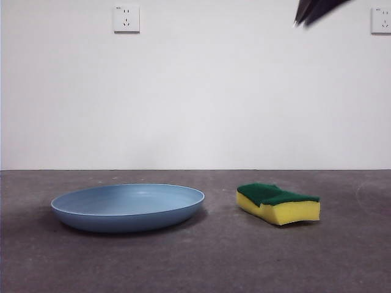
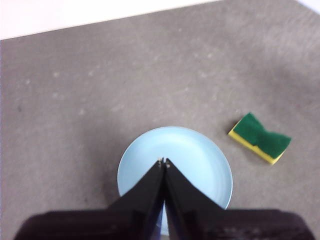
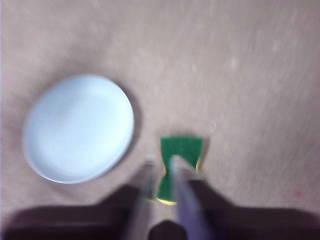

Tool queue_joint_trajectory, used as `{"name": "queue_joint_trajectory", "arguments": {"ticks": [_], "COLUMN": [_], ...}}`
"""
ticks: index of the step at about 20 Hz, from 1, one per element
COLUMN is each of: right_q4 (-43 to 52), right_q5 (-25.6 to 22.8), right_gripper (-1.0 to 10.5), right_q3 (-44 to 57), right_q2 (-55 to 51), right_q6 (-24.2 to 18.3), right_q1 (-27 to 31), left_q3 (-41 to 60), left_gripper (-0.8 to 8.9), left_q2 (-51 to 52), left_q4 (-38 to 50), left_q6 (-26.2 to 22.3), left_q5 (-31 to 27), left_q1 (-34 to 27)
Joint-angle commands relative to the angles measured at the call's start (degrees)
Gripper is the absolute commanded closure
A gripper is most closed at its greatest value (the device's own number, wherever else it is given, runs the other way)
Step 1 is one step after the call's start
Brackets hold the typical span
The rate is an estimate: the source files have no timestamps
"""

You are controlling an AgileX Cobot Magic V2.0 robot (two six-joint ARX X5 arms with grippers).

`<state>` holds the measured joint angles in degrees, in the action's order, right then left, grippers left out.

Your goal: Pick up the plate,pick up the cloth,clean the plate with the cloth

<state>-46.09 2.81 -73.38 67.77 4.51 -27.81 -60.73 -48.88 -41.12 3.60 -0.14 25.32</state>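
Right now your left gripper [image 2: 163, 162] has its two black jaws pressed together at the tips, holding nothing, and it hangs high above the plate [image 2: 200, 160]. Your right gripper [image 3: 161, 161] shows its jaws slightly parted with a narrow gap between them, also holding nothing; its wrist view is blurred, so finer detail is lost. It sits above the cloth [image 3: 181, 149], which is really a yellow sponge with a dark green scouring top. In the front view you see only a black tip [image 1: 313, 11] at the top right corner, well above everything on the table.

Look out to the table [image 1: 195, 262], a grey, speckled surface. The light-blue plate [image 1: 127, 206] rests flat on it, left of centre. The cloth [image 1: 278, 202] lies to its right, green side up, near the plate but apart from it. Behind both stands a white wall [image 1: 195, 91] with an outlet [image 1: 126, 18] at upper left and another outlet [image 1: 381, 20] at the right edge.
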Motion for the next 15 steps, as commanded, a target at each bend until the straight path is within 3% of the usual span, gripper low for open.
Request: {"name": "queue_joint_trajectory", "arguments": {"ticks": [1,4,6,11,15], "right_q4": [0.6,4.1,8.4,19.1,18.6], "right_q5": [-1.3,-9.7,-12.5,-15.2,-15.3], "right_gripper": [9.6,9.6,9.6,9.5,9.5], "right_q3": [2.3,7.1,12.7,28.0,28.7], "right_q2": [-4.1,-9.9,-13.9,-23.6,-23.6], "right_q6": [-0.4,-0.1,0.7,0.9,0.8], "right_q1": [-2.2,-5.9,-8.1,-11.8,-11.1], "left_q3": [0.5,2.7,7.7,27.0,31.4], "left_gripper": [8.21,8.21,8.21,8.21,8.17], "left_q2": [1.8,5.3,9.1,19.2,19.5], "left_q4": [-0.5,1.6,6.1,22.0,18.8], "left_q6": [-1.7,-1.8,-1.7,1.4,7.0], "left_q5": [-2.4,-5.5,-6.6,-7.2,-7.3], "left_q1": [0.9,1.9,2.3,3.4,3.6]}}
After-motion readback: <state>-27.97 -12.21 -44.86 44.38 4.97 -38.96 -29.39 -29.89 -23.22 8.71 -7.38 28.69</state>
